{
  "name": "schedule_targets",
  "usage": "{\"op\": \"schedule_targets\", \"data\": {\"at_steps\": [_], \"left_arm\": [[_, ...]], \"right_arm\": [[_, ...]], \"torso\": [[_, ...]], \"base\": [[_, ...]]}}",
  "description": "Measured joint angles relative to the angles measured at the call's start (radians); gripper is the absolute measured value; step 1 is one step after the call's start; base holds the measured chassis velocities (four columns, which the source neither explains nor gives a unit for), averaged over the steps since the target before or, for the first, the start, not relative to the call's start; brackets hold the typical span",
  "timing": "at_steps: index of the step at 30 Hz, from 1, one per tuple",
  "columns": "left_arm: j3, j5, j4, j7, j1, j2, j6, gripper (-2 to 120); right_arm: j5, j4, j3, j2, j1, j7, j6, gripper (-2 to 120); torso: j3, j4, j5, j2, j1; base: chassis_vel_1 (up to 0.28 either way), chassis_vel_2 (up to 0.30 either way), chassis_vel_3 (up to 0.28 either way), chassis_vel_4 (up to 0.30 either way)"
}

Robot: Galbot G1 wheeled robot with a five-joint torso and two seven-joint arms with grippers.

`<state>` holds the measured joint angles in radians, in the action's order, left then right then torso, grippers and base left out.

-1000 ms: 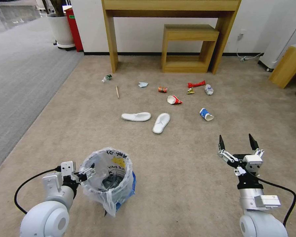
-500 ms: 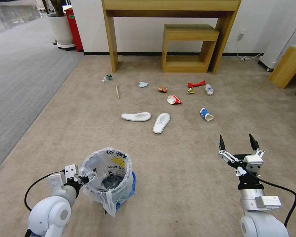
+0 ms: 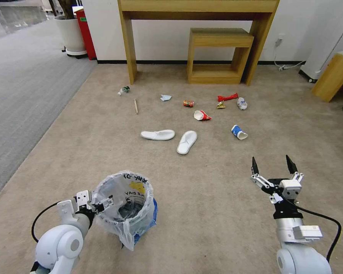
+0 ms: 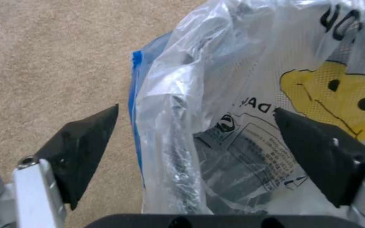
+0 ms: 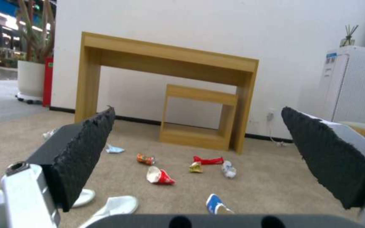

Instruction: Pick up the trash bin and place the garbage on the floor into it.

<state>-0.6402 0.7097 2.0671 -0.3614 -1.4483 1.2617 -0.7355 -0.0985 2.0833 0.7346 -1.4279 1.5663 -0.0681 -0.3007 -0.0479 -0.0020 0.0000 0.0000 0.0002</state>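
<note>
We are holding our left gripper (image 4: 195, 126) open astride the near rim of the trash bin (image 3: 146, 220), one finger (image 4: 81, 148) outside the blue wall and the other inside the crinkly bag (image 4: 233, 79); neither is pressing on it. The bin is standing upright on the floor (image 3: 217, 198) at our left front. We are keeping our right gripper (image 3: 273, 165) spread wide and empty above bare carpet to the right. Farther ahead the garbage is lying scattered: two white slippers (image 3: 158, 134), a crushed cup (image 3: 239, 132), an orange can (image 3: 188, 103), a red wrapper (image 3: 227, 97), a wooden stick (image 3: 135, 106).
</note>
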Motion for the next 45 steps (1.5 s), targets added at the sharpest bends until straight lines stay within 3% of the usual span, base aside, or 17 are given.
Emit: {"op": "schedule_targets", "data": {"at_steps": [2,5,13,16,20,22,26,45], "left_arm": [[0.0,0.0,-0.002,0.0,0.0,-0.001,0.0,91],[0.0,-0.001,-0.009,-0.002,0.001,-0.002,0.0,75],[0.009,0.001,-0.032,-0.007,0.011,-0.002,0.0,51],[0.01,0.003,-0.045,-0.008,0.016,-0.005,-0.001,35],[0.01,0.007,-0.048,-0.009,0.018,-0.007,0.0,27],[0.013,0.014,-0.051,-0.01,0.02,-0.008,0.0,14],[0.018,0.023,-0.051,-0.013,0.024,-0.006,0.0,2],[0.015,0.078,-0.032,-0.038,0.019,0.005,0.0,2]], "right_arm": [[0.0,0.0,0.0,0.0,0.0,0.0,0.0,100],[0.002,-0.001,0.0,-0.001,-0.002,0.0,0.0,100],[0.006,-0.003,-0.004,-0.006,-0.005,-0.001,0.0,100],[0.006,-0.003,-0.004,-0.006,-0.005,-0.002,0.0,100],[0.006,-0.003,-0.004,-0.006,-0.005,-0.002,0.0,100],[0.005,-0.005,-0.003,-0.006,-0.007,-0.002,0.0,100],[0.005,-0.007,-0.004,-0.006,-0.01,-0.003,0.0,100],[0.001,-0.016,-0.01,-0.005,-0.016,0.005,-0.001,100]], "torso": [[0.0,0.0,0.0,0.0,0.0],[0.0,0.0,0.0,0.0,0.0],[0.0,0.0,0.0,0.0,0.0],[0.0,0.0,0.0,0.0,0.0],[0.0,0.0,0.0,0.0,0.0],[0.0,0.0,0.0,0.0,0.0],[0.0,0.0001,0.0001,0.0,0.0],[0.0,0.0,-0.0001,0.0,0.0]], "base": [[0.0,0.0,0.0,0.0],[0.0,0.0,0.0,0.0],[0.0,0.0,0.0,0.0],[0.0,0.0,0.0,0.0],[0.0,0.0,0.0,0.0],[0.0,0.0,0.0,0.0],[0.0,0.0,0.0,0.0],[0.0,0.0,0.0,0.0]]}}
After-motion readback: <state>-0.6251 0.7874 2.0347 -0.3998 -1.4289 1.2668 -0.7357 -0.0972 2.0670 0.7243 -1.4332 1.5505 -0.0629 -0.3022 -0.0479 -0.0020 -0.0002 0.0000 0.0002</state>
